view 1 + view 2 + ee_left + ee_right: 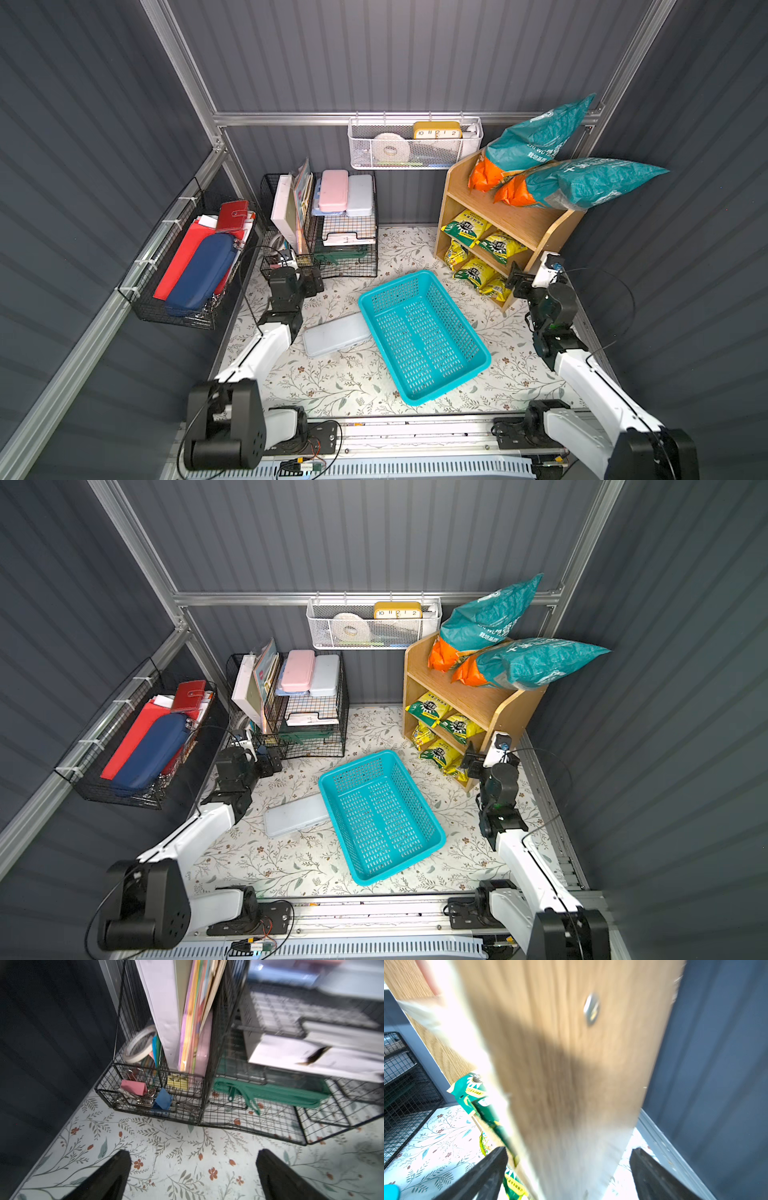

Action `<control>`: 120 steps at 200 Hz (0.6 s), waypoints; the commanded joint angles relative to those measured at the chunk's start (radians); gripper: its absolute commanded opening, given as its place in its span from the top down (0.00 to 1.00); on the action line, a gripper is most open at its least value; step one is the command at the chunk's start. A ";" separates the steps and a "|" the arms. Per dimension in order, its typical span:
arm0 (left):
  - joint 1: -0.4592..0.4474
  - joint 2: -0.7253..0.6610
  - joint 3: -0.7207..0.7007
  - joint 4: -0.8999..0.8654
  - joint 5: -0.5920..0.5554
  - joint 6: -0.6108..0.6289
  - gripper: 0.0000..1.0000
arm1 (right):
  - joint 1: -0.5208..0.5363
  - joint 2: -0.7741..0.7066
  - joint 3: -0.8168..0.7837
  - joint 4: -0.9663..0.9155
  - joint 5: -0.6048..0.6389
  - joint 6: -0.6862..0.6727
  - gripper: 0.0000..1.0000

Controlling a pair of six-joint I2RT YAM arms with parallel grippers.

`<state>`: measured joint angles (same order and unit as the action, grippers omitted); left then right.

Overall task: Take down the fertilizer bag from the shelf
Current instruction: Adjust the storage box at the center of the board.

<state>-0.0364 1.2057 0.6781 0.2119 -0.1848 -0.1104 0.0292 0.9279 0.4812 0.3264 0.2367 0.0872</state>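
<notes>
In both top views the shelf (456, 183) stands at the far right, its open front turned to the near left. Two teal-and-orange bags share its top tier. The far bag (536, 133) is propped with its orange end down and its long axis rising to the right. The near bag (582, 183) lies flat with its long axis left to right, orange end over the shelf and teal end overhanging the right side panel. That overhang probably offers the easiest hold.

Yellow-green packets (503, 247) lean upright in the lower tiers, faces to the front. I cannot tell from the print which kind is the fertilizer bag; "take down" suggests the top tier.

A turquoise basket (455, 309) sits mid-table, likely the drop spot. The right gripper (514, 277) hangs low at the shelf's near right corner. The left gripper (311, 281) moves by the black wire rack (349, 249), well apart from the shelf.

In the left wrist view the fingers (116, 1167) are spread wide over the floral cover (176, 1147) with nothing between them.

In the right wrist view the picture is blurred. The jaws are apart and empty, and the shelf's side panel fills the view ahead of them, with packets beside it.
</notes>
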 commanded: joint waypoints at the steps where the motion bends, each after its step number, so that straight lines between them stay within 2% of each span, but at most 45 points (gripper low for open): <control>1: -0.003 -0.058 0.002 -0.225 -0.006 -0.065 0.01 | 0.014 -0.067 0.073 -0.254 0.110 0.035 0.04; 29: -0.013 -0.110 0.060 -0.370 0.101 -0.096 0.01 | 0.110 -0.112 0.245 -0.487 0.262 0.050 0.06; 50: -0.028 -0.122 0.102 -0.421 0.158 -0.132 0.01 | 0.234 -0.125 0.356 -0.565 0.400 0.010 0.07; 66: -0.043 -0.138 0.115 -0.431 0.186 -0.164 0.00 | 0.314 -0.121 0.447 -0.641 0.457 0.021 0.07; 81: -0.067 -0.153 0.123 -0.445 0.207 -0.182 0.01 | 0.383 -0.090 0.537 -0.721 0.403 0.063 0.09; 89: -0.078 -0.158 0.130 -0.458 0.226 -0.187 0.01 | 0.418 -0.046 0.593 -0.772 0.327 0.098 0.10; 101: -0.100 -0.163 0.144 -0.494 0.250 -0.192 0.01 | 0.485 0.051 0.684 -0.879 0.219 0.172 0.11; 106: -0.108 -0.163 0.152 -0.508 0.266 -0.195 0.01 | 0.513 0.099 0.719 -0.926 0.219 0.180 0.11; 111: -0.119 -0.161 0.157 -0.521 0.281 -0.194 0.01 | 0.536 0.147 0.746 -0.956 0.127 0.226 0.13; 120: -0.143 -0.157 0.164 -0.536 0.305 -0.187 0.01 | 0.591 0.225 0.791 -1.011 0.075 0.278 0.15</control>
<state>-0.1390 1.0561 0.8078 -0.2298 0.0235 -0.2722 0.5121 0.9634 1.1851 -0.4259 0.5076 0.2127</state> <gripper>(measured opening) 0.994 0.870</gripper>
